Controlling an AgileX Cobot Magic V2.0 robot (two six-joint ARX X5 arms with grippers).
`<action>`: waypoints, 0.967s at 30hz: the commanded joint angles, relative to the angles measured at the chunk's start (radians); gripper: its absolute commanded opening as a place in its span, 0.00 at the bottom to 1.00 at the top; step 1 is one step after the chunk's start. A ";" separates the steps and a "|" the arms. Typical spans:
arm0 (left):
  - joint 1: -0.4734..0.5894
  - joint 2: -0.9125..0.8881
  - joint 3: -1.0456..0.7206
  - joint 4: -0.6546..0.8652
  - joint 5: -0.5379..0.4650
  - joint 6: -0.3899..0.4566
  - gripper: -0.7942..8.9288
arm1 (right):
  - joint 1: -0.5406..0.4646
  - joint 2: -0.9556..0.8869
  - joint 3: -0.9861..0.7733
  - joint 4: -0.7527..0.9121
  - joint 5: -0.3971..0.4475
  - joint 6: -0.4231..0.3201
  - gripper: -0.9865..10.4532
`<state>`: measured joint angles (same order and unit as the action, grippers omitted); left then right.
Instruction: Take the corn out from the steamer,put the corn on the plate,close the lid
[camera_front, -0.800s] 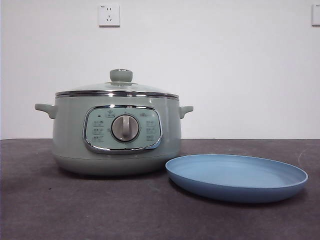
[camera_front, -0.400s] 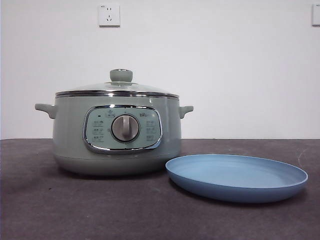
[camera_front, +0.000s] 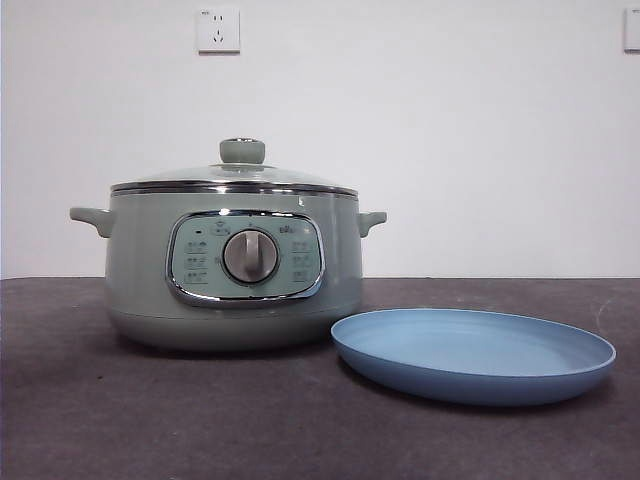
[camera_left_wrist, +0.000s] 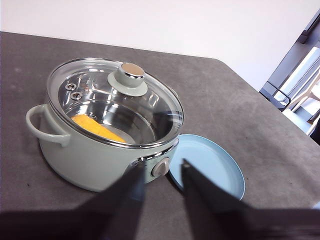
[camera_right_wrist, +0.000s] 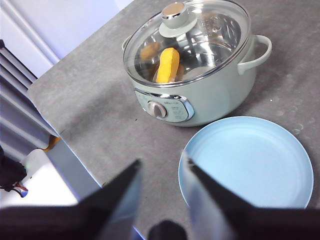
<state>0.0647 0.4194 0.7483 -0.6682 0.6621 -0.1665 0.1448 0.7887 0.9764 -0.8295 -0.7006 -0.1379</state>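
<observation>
Corn lies on the floor of the steamer under the closed glass lid, a fact only the two wrist views give: from the front the pot's sage-green wall and control panel hide everything inside, while through the glass from above the yellow cob shows plainly against the steel. The steamer stands left of centre on the dark table, the lid seated on its chrome rim with the pale-green knob on top. Just right of it and slightly nearer sits the light-blue plate, bare, its rim close to the pot's base; whether they touch I cannot tell. Open tabletop lies to the left of the pot, in front of both, and right of the plate. The left gripper and the right gripper both hang above the table with jaws spread, holding nothing, and neither shows in the front view.
</observation>
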 joint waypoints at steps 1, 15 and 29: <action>0.003 -0.001 0.001 0.005 0.004 0.010 0.60 | 0.002 -0.001 0.001 0.005 -0.001 0.010 0.62; -0.021 0.156 0.035 0.185 0.027 0.010 0.60 | 0.002 -0.001 0.001 0.005 -0.001 0.010 0.61; -0.249 0.646 0.347 0.313 -0.143 0.115 0.59 | 0.002 -0.001 0.001 0.004 0.000 0.010 0.61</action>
<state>-0.1692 1.0451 1.0767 -0.3653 0.5316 -0.0986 0.1448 0.7887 0.9764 -0.8299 -0.6998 -0.1291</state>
